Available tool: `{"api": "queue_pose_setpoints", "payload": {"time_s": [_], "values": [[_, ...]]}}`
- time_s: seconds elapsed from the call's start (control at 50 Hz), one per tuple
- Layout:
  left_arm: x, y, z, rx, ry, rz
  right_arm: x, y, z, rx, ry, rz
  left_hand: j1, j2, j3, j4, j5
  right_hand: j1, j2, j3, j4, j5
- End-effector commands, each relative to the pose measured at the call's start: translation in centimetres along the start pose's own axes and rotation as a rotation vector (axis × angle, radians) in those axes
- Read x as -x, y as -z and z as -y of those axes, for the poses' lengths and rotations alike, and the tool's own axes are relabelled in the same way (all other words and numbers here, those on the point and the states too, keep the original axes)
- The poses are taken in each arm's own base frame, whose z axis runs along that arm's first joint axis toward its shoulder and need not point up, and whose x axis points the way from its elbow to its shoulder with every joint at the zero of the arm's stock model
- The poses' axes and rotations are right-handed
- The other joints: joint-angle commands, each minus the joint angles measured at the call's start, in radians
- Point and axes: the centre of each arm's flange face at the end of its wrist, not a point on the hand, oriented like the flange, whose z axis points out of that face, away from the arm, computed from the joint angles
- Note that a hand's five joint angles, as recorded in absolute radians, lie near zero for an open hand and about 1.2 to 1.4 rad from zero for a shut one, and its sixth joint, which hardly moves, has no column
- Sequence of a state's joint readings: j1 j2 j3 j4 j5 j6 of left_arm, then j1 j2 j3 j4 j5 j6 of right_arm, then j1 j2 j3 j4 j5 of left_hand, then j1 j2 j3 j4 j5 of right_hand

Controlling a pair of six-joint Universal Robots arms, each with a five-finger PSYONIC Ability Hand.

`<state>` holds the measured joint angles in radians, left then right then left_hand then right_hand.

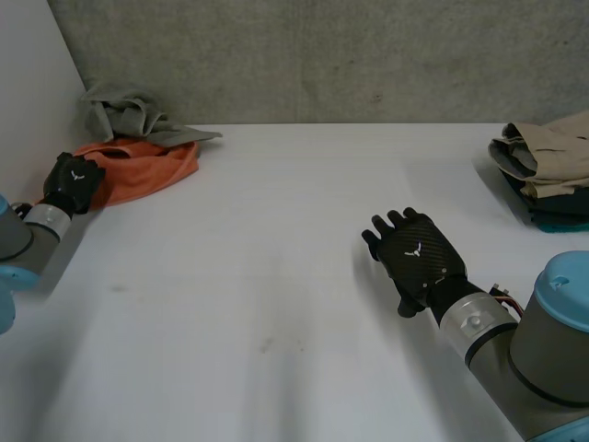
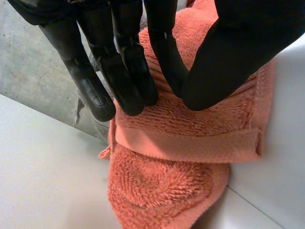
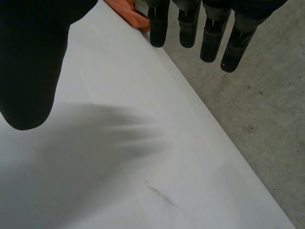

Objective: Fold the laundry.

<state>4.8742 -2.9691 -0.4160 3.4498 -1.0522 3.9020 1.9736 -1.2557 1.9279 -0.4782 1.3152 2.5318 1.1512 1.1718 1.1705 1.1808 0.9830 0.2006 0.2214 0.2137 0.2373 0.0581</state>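
Near right: right hand (image 1: 416, 260) over the bare white table (image 1: 267, 295), palm down, fingers (image 3: 157, 28) straight and a little spread, thumb held wide, nothing in it.

Mid left: left hand (image 1: 74, 181) on the near-left edge of the orange towel (image 1: 152, 168). Fingers (image 2: 128, 86) close together, tips meeting the thumb on the terry, pinching it.

Far left: crumpled grey cloth (image 1: 129, 115) touching the towel's far side.

Far right: folded beige garment (image 1: 548, 152) on a teal one (image 1: 561, 219).
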Motion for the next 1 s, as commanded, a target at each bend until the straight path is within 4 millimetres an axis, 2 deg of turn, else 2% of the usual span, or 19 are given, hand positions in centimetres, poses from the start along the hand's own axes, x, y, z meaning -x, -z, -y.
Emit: {"api": "queue_pose_setpoints", "payload": {"time_s": [0.02, 0.1, 0.12, 0.2, 0.28, 0.3, 0.34, 0.36, 0.38, 0.48, 0.58, 0.72, 0.9, 1.0], "values": [[0.3, -0.3, 1.3, -0.040, -0.029, 0.036, -0.1, 0.0, 0.0, 0.000, 0.000, -0.002, 0.245, 0.224, 0.226, 0.215, 0.239, -0.026, -0.047, -0.039, -0.063, -0.058], [2.5, 0.3, 4.4, -0.084, -0.031, 0.064, -0.2, -0.1, -0.1, 0.002, 0.000, -0.007, 0.245, 0.224, 0.226, 0.215, 0.239, -0.026, -0.047, -0.039, -0.063, -0.058], [3.3, 0.6, 5.8, -0.110, -0.015, 0.079, -0.2, -0.1, -0.1, 0.002, 0.000, -0.007, 0.245, 0.224, 0.226, 0.215, 0.239, -0.026, -0.047, -0.039, -0.063, -0.058], [4.9, 0.6, 8.4, -0.205, 0.084, 0.122, -0.4, -0.1, -0.2, 0.003, -0.001, -0.009, 0.245, 0.224, 0.226, 0.215, 0.239, -0.026, -0.047, -0.039, -0.063, -0.058], [4.7, 0.3, 8.3, -0.233, 0.156, 0.124, -0.3, -0.1, -0.2, 0.006, 0.000, -0.007, 0.245, 0.224, 0.226, 0.215, 0.239, -0.026, -0.047, -0.039, -0.063, -0.058], [4.5, 0.2, 8.0, -0.227, 0.156, 0.122, -0.4, -0.1, -0.2, 0.004, 0.000, -0.008, 0.167, 0.146, 0.148, 0.137, 0.161, -0.026, -0.047, -0.039, -0.063, -0.058], [4.1, 0.1, 7.3, -0.210, 0.165, 0.113, -0.3, -0.1, -0.2, 0.006, 0.000, -0.007, -0.146, -0.167, -0.166, -0.176, -0.153, -0.026, -0.047, -0.039, -0.063, -0.058], [3.5, -0.1, 6.4, -0.188, 0.178, 0.098, -0.3, -0.1, -0.2, 0.007, 0.000, -0.007, -0.543, -0.564, -0.563, -0.573, -0.550, -0.026, -0.047, -0.039, -0.063, -0.058], [3.2, -0.2, 6.0, -0.175, 0.186, 0.091, -0.3, 0.0, -0.3, 0.008, 0.001, -0.006, -0.692, -0.713, -0.712, -0.722, -0.699, -0.026, -0.047, -0.039, -0.063, -0.058], [2.1, -0.7, 3.8, -0.092, 0.205, 0.061, -0.3, -0.1, -0.2, 0.006, 0.001, -0.007, -0.820, -0.841, -0.839, -0.850, -0.826, -0.026, -0.047, -0.039, -0.063, -0.058], [1.3, -1.2, 2.2, -0.084, 0.090, 0.070, -0.3, -0.1, -0.2, 0.004, 0.002, -0.008, -0.715, -0.736, -0.734, -0.745, -0.721, -0.026, -0.047, -0.039, -0.063, -0.058], [1.2, -1.7, 1.8, -0.120, 0.012, 0.081, -0.4, -0.2, -0.1, 0.002, 0.003, -0.010, -0.650, -0.671, -0.670, -0.680, -0.657, -0.026, -0.047, -0.039, -0.063, -0.058], [-0.5, -1.6, 0.8, -0.147, 0.010, 0.032, -0.8, -0.3, -0.3, 0.006, 0.001, -0.020, -0.316, -0.336, -0.335, -0.345, -0.322, -0.026, -0.047, -0.039, -0.063, -0.058], [-0.8, -1.6, 0.5, -0.146, 0.011, 0.029, -1.0, -0.4, -0.3, 0.006, 0.001, -0.025, -0.022, -0.043, -0.041, -0.052, -0.028, -0.026, -0.047, -0.039, -0.063, -0.058]]}}
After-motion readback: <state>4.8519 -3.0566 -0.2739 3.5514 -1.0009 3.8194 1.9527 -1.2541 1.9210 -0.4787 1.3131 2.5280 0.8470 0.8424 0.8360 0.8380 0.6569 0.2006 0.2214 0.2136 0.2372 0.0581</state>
